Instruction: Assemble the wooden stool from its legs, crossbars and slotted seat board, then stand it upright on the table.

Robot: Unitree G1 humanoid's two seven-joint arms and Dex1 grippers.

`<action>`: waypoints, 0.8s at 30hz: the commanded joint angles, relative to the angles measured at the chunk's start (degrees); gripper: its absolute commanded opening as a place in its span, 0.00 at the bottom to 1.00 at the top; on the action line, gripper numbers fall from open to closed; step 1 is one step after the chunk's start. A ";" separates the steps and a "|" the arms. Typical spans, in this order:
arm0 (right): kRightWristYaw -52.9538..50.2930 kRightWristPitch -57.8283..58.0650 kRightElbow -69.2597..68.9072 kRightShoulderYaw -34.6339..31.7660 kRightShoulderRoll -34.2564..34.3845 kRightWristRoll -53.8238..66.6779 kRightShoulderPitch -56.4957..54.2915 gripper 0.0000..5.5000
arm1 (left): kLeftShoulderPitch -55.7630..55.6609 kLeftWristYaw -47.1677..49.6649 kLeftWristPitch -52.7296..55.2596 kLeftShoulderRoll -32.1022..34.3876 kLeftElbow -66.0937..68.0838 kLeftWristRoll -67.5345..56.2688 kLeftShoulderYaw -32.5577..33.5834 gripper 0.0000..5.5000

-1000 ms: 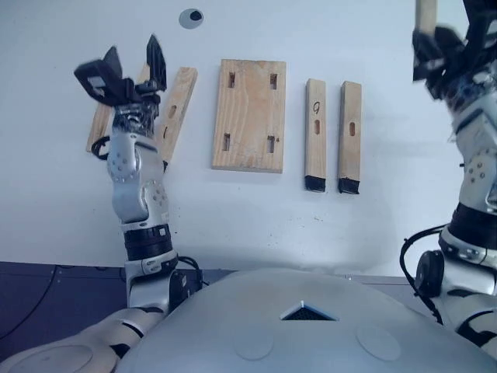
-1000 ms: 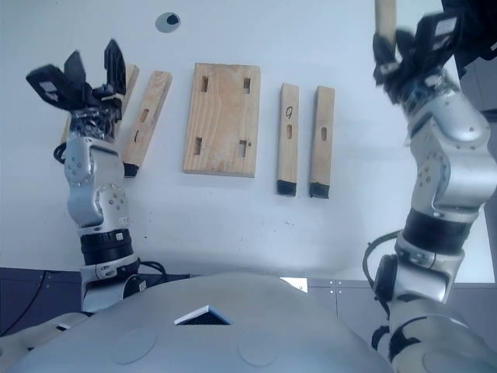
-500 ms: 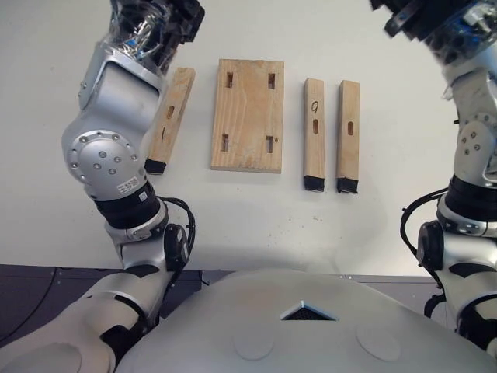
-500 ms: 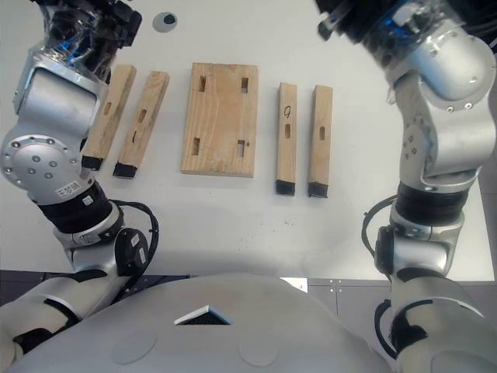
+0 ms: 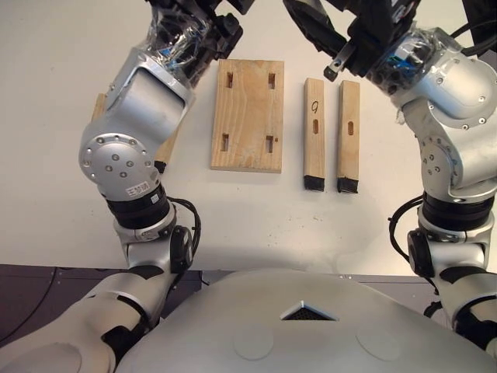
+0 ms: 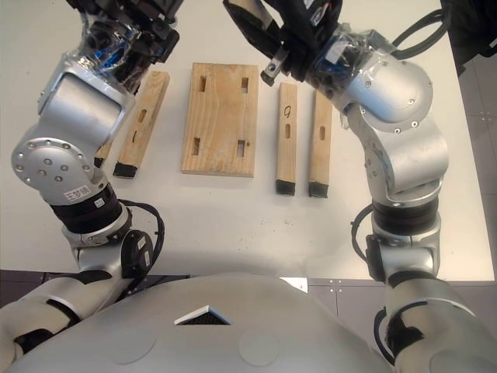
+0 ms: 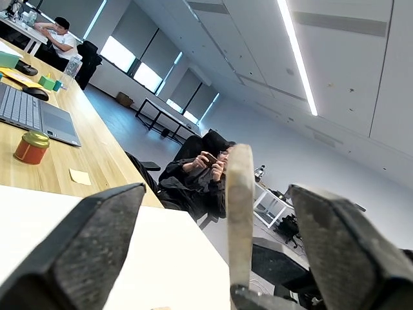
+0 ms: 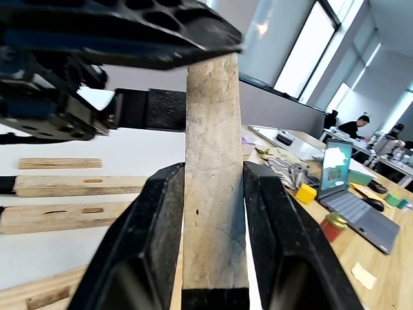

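Right end effector [image 8: 213,169] clenched on a wooden piece [image 8: 210,97], held aloft at upper centre of the head frame. Left end effector [image 7: 216,190] released, fingers spread wide, gripping nothing. Slotted seat board [image 5: 248,115] lies flat on the desk [image 5: 256,217], centre frame. First leg [image 5: 314,134] just right of it, second leg [image 5: 349,136] beside that, third leg [image 6: 144,124] at left

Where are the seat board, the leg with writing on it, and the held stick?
Seat board [image 5: 248,116]: left eye view, its bare middle.
Leg with writing [image 5: 314,148]: left eye view, below its slot.
Held stick [image 8: 214,181]: right wrist view, middle of its broad face.
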 commanded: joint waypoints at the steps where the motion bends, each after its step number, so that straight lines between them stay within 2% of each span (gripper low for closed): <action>1: -0.02 0.22 -0.91 0.66 1.10 -0.12 -0.88 0.23 | 0.76 0.90 0.16 0.04 0.34 -0.70 -0.28 0.63; 19: -0.82 -1.66 2.33 1.57 3.02 -3.04 -1.16 0.23 | -2.29 -1.08 -1.83 -0.07 3.20 -2.83 0.05 0.08; 24: -2.20 -2.53 2.90 2.06 3.80 -3.58 -0.62 0.23 | -3.52 -2.61 -2.00 0.97 4.90 -2.46 0.48 0.07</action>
